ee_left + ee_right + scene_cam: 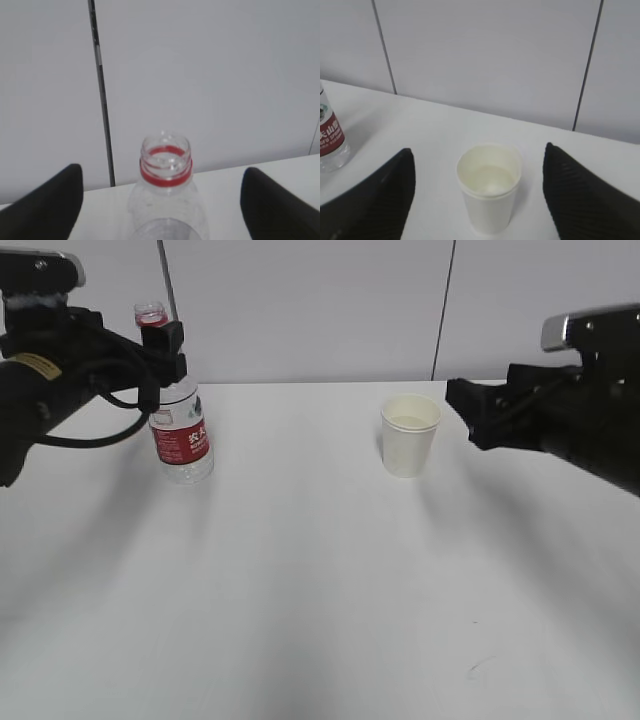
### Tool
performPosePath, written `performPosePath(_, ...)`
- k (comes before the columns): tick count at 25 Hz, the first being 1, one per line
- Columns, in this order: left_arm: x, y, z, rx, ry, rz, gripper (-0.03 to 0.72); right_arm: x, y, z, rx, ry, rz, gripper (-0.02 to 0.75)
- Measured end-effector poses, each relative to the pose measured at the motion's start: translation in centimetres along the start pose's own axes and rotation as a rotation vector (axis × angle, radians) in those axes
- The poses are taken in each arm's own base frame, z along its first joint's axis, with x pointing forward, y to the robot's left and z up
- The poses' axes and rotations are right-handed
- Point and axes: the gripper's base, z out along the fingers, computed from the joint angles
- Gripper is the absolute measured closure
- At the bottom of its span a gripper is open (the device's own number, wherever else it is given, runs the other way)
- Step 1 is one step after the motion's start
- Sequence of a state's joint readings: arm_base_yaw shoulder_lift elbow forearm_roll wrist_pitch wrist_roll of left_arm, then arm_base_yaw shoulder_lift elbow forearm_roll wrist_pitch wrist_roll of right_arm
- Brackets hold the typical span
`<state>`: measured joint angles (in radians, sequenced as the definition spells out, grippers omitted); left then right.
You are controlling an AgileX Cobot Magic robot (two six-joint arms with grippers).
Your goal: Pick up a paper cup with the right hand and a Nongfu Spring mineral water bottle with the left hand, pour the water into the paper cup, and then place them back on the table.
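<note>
The Nongfu Spring bottle (181,435) stands upright on the white table (300,570) at the left, uncapped, with a red neck ring and a red label. My left gripper (165,352) is open at its neck height. In the left wrist view the bottle's mouth (165,165) sits between the wide-apart fingers (50,205), which do not touch it. The paper cup (410,435) stands right of centre with liquid in it. My right gripper (468,412) is open just to its right. In the right wrist view the cup (489,200) stands between the spread fingers (375,200), untouched.
A grey panelled wall (300,310) with dark seams runs behind the table's far edge. The bottle's label also shows at the left edge of the right wrist view (329,134). A few faint specks (478,670) mark the table near the front.
</note>
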<state>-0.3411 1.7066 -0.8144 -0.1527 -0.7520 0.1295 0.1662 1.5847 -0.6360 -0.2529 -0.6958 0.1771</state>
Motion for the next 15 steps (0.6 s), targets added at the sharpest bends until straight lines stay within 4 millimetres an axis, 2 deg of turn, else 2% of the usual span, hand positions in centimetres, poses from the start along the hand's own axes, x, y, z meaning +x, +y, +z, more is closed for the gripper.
performPosePath(6,-3.4,0.4,-1.4,-0.023,0.009,-0.036,0.102,-5.0,-0.9,1.1,0.07,0.071,-0.001,0.145)
performPosePath(9,-5.4,0.5,-1.3,-0.021,0.07,-0.049,0.102,-7.5,-1.6,1.9,0.124,0.151,0.048,0.145)
performPosePath(11,-7.3,0.6,-1.0,-0.005,0.098,-0.053,0.102,-9.6,-2.0,2.1,0.16,0.184,0.064,0.145)
performPosePath(15,-10.8,1.8,-0.4,0.023,0.194,-0.067,0.102,-13.4,-2.6,2.0,0.223,0.251,0.082,0.145)
